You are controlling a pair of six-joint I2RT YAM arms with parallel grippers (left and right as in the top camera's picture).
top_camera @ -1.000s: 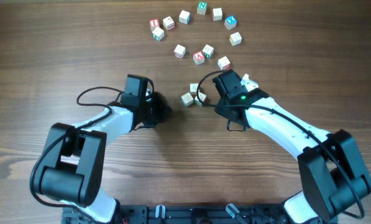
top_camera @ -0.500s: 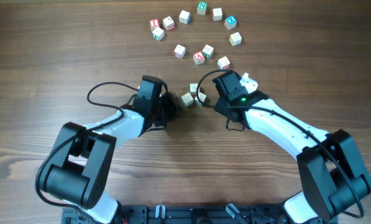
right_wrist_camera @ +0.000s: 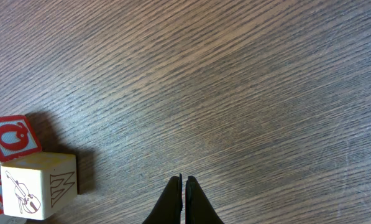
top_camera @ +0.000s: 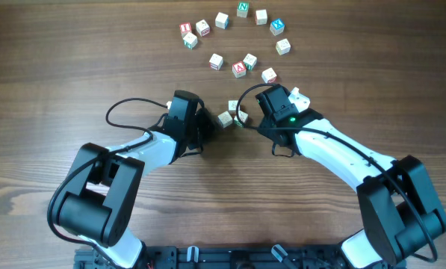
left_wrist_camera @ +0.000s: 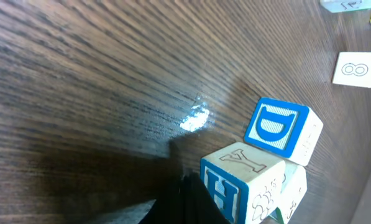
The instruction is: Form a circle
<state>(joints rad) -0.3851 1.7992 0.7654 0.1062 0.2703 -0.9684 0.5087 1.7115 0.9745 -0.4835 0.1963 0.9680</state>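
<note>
Circle not made yet: the cubes (top_camera: 242, 9) lie as a loose arc across the upper middle of the overhead view. Four strays (top_camera: 239, 69) sit inside the arc's open lower side, and a small knot (top_camera: 225, 118) sits lower down, mid-frame, between the two arms. The left pincer (left_wrist_camera: 188, 193) is pinched shut on nothing, its tip low on the bench (top_camera: 73, 67) just beside the H-and-Y cube (left_wrist_camera: 241, 174); whether they actually touch I cannot tell. My guess is that the closed tips are meant as a blunt pusher, to nudge this knot up toward the arc rather than lift it. The D cube (left_wrist_camera: 277, 127) sits hard against the H-and-Y cube's far side, so a shove would likely carry both. The right pincer (right_wrist_camera: 182, 185) is also closed and empty over bare bench, with the Q cube (right_wrist_camera: 11, 137) and the violin cube (right_wrist_camera: 39, 183) at the lower left of its view. It probably waits clear of the left arm's path. The cubes are pale raw wood with crisp square edges. They carry letters in framed blue or red panels and thin ink drawings on the plain faces. The bench is dark brown with a strong streaked grain and a slight sheen that throws a glare patch (left_wrist_camera: 194, 118). The pincer fingers are black and taper to a narrow point.
</note>
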